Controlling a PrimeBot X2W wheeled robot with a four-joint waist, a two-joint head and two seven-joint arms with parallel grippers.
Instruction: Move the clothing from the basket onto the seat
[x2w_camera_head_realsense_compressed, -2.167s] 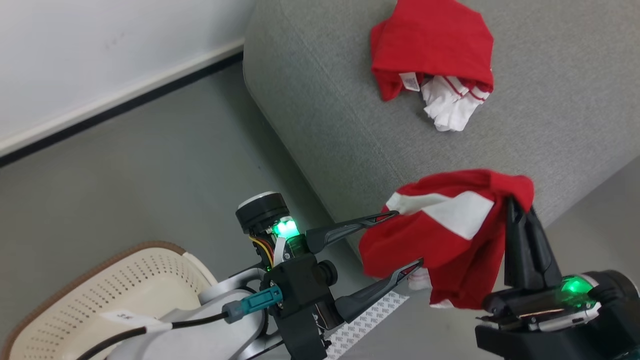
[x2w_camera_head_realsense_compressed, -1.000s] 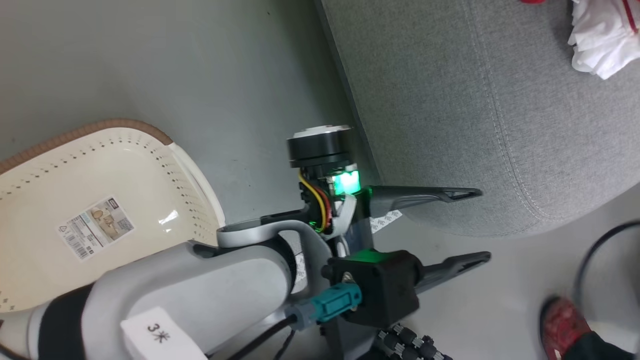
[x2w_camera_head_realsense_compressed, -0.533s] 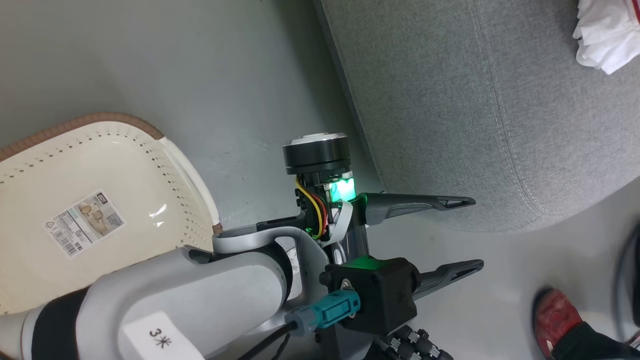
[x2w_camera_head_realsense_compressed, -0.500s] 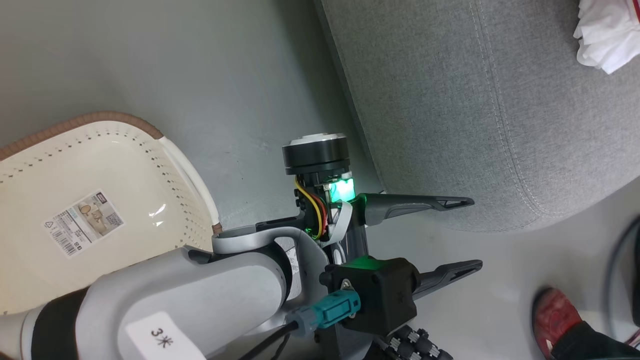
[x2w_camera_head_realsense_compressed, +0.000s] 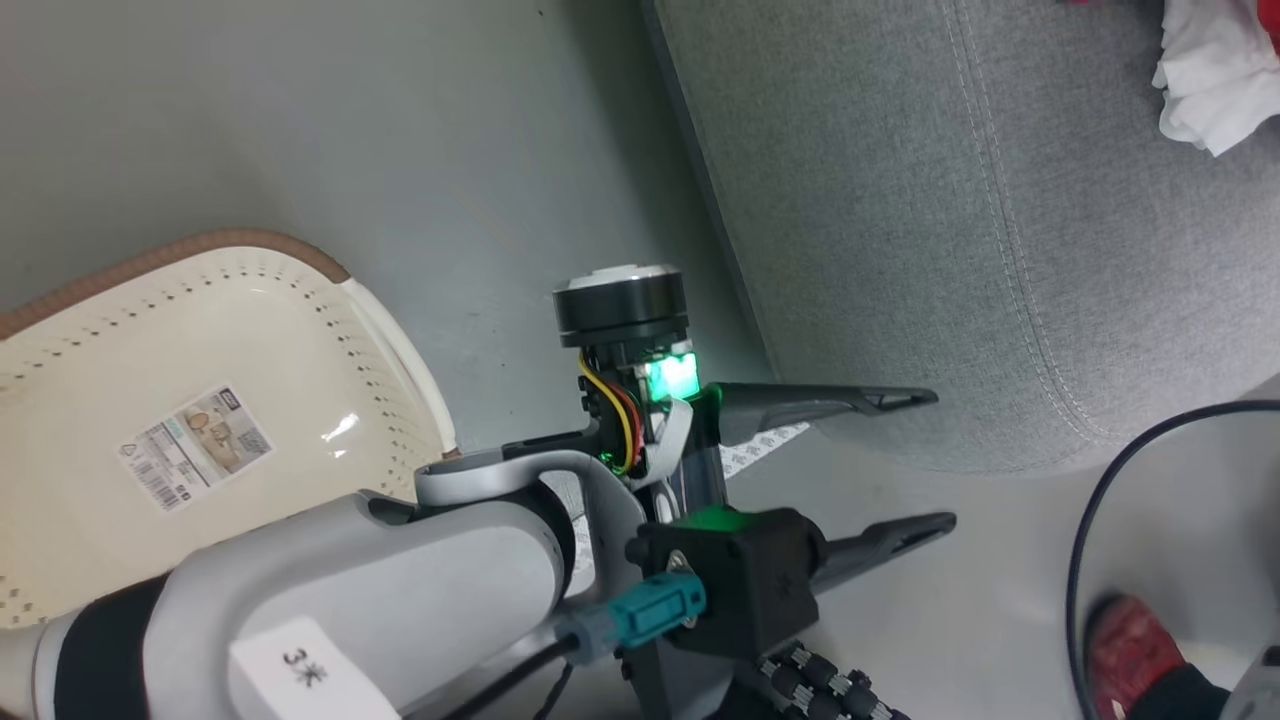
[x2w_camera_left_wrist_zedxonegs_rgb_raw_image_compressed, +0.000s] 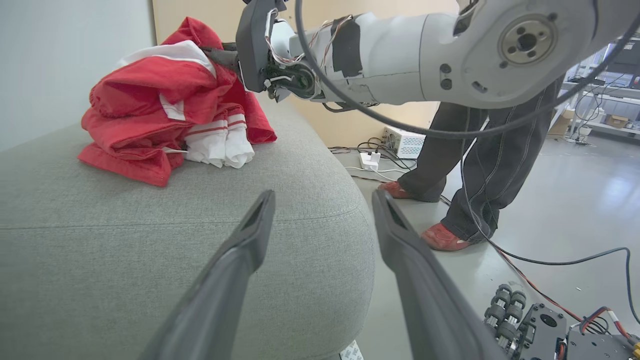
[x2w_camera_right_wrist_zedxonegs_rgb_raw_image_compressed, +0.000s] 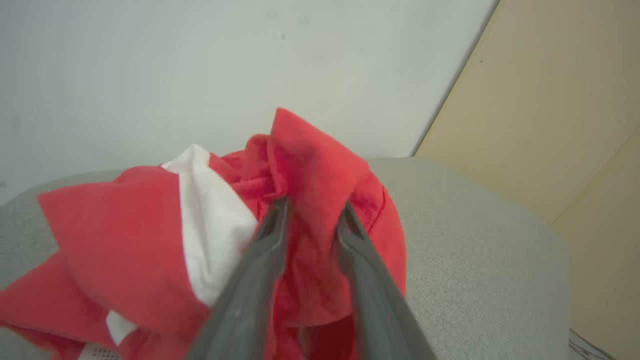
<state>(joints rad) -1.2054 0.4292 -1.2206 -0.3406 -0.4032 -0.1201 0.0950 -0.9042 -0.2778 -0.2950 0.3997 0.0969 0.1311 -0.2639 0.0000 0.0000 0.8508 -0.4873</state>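
Observation:
The red-and-white clothing (x2w_camera_left_wrist_zedxonegs_rgb_raw_image_compressed: 150, 115) lies piled on the grey seat (x2w_camera_left_wrist_zedxonegs_rgb_raw_image_compressed: 150, 240). My right gripper (x2w_camera_right_wrist_zedxonegs_rgb_raw_image_compressed: 314, 204) is at the top of the pile; its fingers stand parted with a fold of red clothing (x2w_camera_right_wrist_zedxonegs_rgb_raw_image_compressed: 310, 165) between them. From the left wrist view, the right gripper (x2w_camera_left_wrist_zedxonegs_rgb_raw_image_compressed: 222, 54) reaches in over the pile. My left gripper (x2w_camera_head_realsense_compressed: 940, 458) is open and holds nothing, beside the seat's (x2w_camera_head_realsense_compressed: 900, 200) rounded corner. The cream basket (x2w_camera_head_realsense_compressed: 200, 247) sits on the floor at left, showing only a paper label inside. A white cloth edge (x2w_camera_head_realsense_compressed: 1210, 80) shows at top right.
A person stands close to the seat's end, dark trousers (x2w_camera_left_wrist_zedxonegs_rgb_raw_image_compressed: 480, 150) and red shoes (x2w_camera_left_wrist_zedxonegs_rgb_raw_image_compressed: 442, 237), one shoe (x2w_camera_head_realsense_compressed: 1125, 640) at lower right. A black cable (x2w_camera_head_realsense_compressed: 1080, 520) loops there. More cables and a white box (x2w_camera_left_wrist_zedxonegs_rgb_raw_image_compressed: 402, 142) lie on the floor.
The head camera has turned since the red garment hung in my right gripper before the seat; that gripper has left the head view. A black cable loop has come in at lower right. Left gripper unchanged.

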